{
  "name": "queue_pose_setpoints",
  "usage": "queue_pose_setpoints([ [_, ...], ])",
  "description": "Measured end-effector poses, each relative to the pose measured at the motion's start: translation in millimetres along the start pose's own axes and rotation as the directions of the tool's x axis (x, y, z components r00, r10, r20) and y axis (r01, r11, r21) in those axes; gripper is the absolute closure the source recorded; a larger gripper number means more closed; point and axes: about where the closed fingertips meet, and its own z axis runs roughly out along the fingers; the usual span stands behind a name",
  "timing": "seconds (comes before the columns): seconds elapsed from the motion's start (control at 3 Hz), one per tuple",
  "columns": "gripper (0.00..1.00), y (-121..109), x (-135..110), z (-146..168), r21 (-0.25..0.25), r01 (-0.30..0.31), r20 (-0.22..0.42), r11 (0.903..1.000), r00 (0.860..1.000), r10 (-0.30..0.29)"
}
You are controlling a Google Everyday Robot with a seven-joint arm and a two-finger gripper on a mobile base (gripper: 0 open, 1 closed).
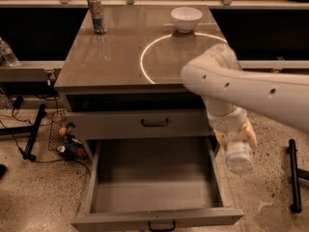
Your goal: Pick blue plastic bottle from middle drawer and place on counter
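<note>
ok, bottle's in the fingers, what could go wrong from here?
1. The gripper holds the bottle by one end, with most of it hanging below the fingers. A slip would probably drop it by the drawer's right wall or onto the floor.
2. Going up, the hanging bottle could clip the counter edge.
3. The bowl sits at the counter's far right, so place short of it.
</note>
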Motion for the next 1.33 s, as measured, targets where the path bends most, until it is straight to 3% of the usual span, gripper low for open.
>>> queue_pose_setpoints([
  [0.33,1.0,30.9,4.1,-44.0,0.036,-0.052,-0.098,0.998,0.994,0.055],
  [0.67,1.0,30.7,4.7,-43.9,0.038,-0.053,-0.101,0.9979,0.993,0.056],
  [1.0,1.0,24.0,26.3,-80.9,0.099,-0.029,-0.185,0.9946,0.982,0.047],
  [1.33,1.0,21.6,58.3,-140.2,0.169,0.005,-0.298,0.9855,0.954,0.046],
])
